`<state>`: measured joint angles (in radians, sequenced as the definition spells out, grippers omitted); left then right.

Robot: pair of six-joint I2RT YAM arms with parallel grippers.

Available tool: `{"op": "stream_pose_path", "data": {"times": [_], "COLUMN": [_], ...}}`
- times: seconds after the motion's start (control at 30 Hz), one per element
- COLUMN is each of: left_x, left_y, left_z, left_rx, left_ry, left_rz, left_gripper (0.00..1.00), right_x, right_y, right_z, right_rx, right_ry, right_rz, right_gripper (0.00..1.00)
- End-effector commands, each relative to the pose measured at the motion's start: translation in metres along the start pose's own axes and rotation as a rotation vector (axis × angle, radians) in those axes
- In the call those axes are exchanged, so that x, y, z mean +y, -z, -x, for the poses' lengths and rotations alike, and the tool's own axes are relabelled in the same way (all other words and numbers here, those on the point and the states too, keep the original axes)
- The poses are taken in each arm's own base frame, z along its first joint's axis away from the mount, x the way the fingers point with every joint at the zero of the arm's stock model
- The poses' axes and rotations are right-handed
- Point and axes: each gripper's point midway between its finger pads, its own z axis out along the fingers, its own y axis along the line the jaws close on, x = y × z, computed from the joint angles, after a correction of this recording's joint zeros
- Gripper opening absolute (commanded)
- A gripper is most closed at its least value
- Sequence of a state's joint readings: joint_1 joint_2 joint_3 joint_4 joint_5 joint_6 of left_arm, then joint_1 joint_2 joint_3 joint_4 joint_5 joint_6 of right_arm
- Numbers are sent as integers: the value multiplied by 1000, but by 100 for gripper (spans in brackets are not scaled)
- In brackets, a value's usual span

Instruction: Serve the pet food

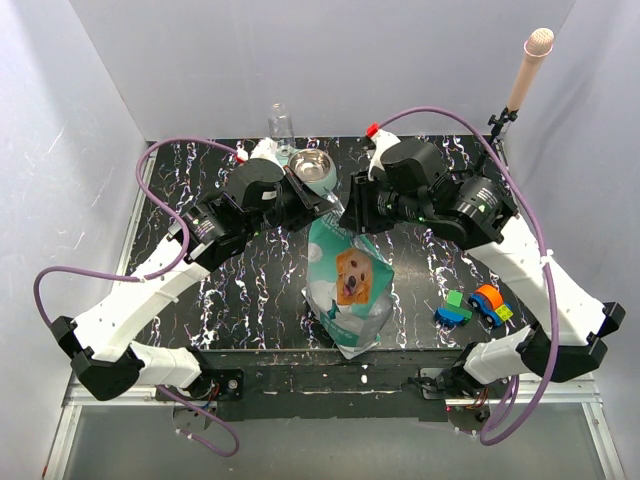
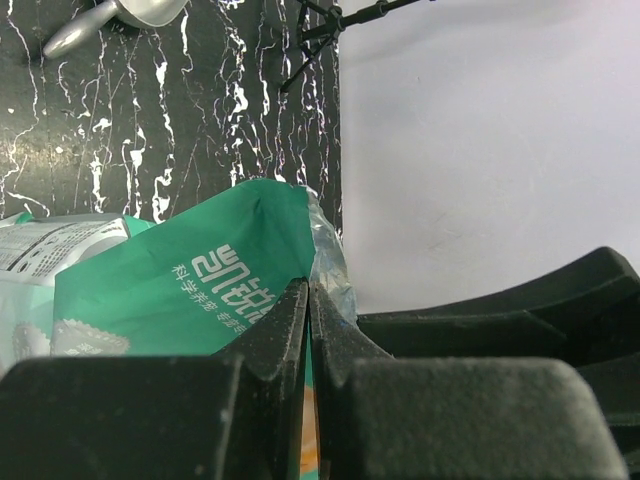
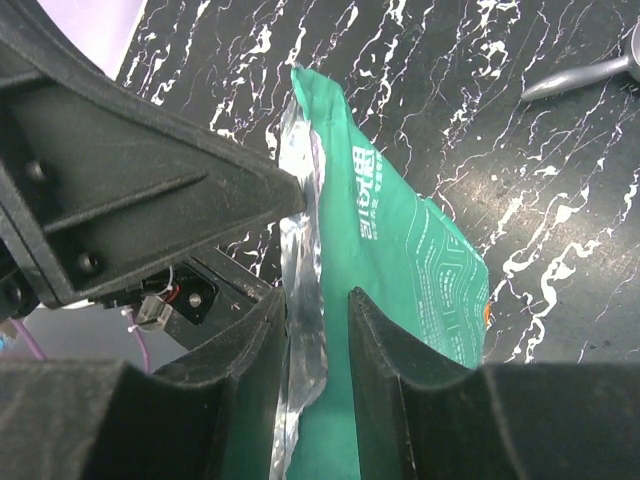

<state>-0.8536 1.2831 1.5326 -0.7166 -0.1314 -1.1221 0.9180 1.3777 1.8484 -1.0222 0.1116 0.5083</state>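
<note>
The teal-and-white pet food bag (image 1: 350, 285) with a golden retriever picture stands at the table's middle. No kibble shows. My left gripper (image 1: 322, 203) is shut on the bag's top edge; in the left wrist view the jaws (image 2: 308, 292) pinch the teal and foil lip of the bag (image 2: 190, 275). My right gripper (image 1: 350, 213) is open at the same top edge. In the right wrist view its fingers (image 3: 318, 295) straddle the foil lip of the bag (image 3: 400, 240) with a gap. The mint-green steel bowl (image 1: 312, 168) sits just behind both grippers.
A grey scoop lies on the black marbled table, seen in the left wrist view (image 2: 110, 18) and the right wrist view (image 3: 590, 70). A clear bottle (image 1: 281, 125) stands behind the bowl. Toy cars (image 1: 475, 305) lie front right. A stand with a pink tip (image 1: 528, 62) rises at the back right.
</note>
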Motion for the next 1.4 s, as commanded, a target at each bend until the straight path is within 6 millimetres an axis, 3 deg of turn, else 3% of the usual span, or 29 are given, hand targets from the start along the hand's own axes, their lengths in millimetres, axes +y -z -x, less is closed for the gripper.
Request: {"op": "stream_pose_path", "data": {"times": [0.0, 0.17, 0.3, 0.4, 0.83, 1.23, 1.37], "left_x": [-10, -10, -9, -8, -12, -12, -10], "left_y": [13, 11, 12, 12, 12, 4, 6], "left_z": [0, -3, -5, -6, -5, -5, -3], "left_rx": [12, 26, 36, 43, 51, 82, 79], "left_ry": [-19, -31, -38, -40, -27, -52, -73], "left_rz": [-53, -55, -52, -48, -47, 32, 51], "left_gripper": [0, 0, 0, 0, 0, 0, 0], "right_x": [6, 13, 19, 14, -2, -13, -26], "right_y": [0, 3, 18, 19, -9, -16, -17], "right_z": [20, 30, 42, 46, 31, 17, 15], "right_rx": [-42, -60, -108, -123, -49, -44, -48], "right_ry": [43, 36, 39, 50, 115, 254, 318], "right_rz": [39, 92, 120, 94, 15, -134, -261], "right_gripper": [39, 38, 45, 46, 36, 36, 26]}}
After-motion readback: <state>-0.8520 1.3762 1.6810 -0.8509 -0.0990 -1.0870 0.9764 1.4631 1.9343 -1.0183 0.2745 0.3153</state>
